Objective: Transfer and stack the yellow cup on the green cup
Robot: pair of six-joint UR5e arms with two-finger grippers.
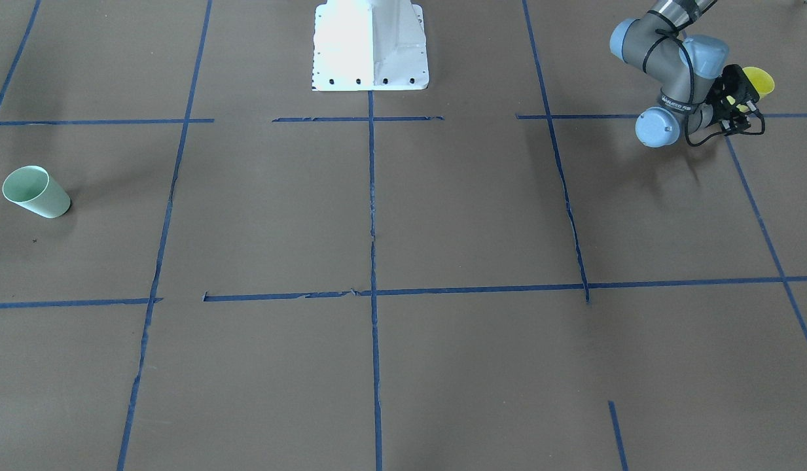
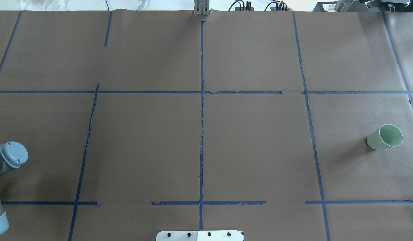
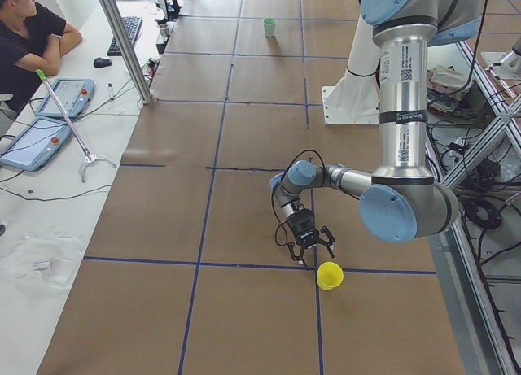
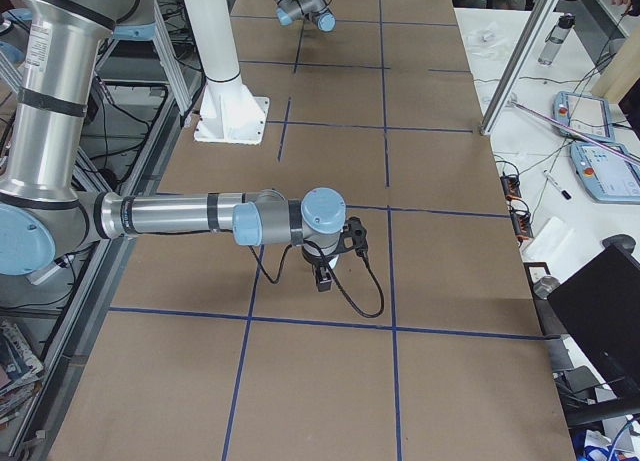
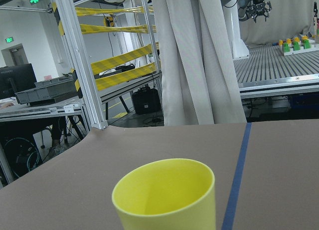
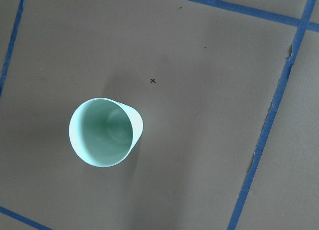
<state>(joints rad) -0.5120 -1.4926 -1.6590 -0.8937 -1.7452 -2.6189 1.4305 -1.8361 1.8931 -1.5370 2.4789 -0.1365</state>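
The yellow cup [image 3: 330,275] stands upright near the table's left end. It [image 1: 762,81] fills the foreground of the left wrist view [image 5: 167,200] and peeks out behind the wrist. My left gripper [image 3: 313,248] hangs low right beside it, fingers spread open, holding nothing. The green cup [image 1: 35,191] stands upright and alone at the other end [image 2: 385,137]. The right wrist view looks straight down into the green cup [image 6: 104,132]. My right gripper [image 4: 324,276] shows in the exterior right view, and it is open.
The robot's white base plate [image 1: 370,46] sits at the middle of the near edge. Blue tape lines [image 2: 201,100] grid the brown table. A person [image 3: 28,33] sits at a side desk with tablets [image 3: 37,139] beyond a metal post [image 3: 122,41].
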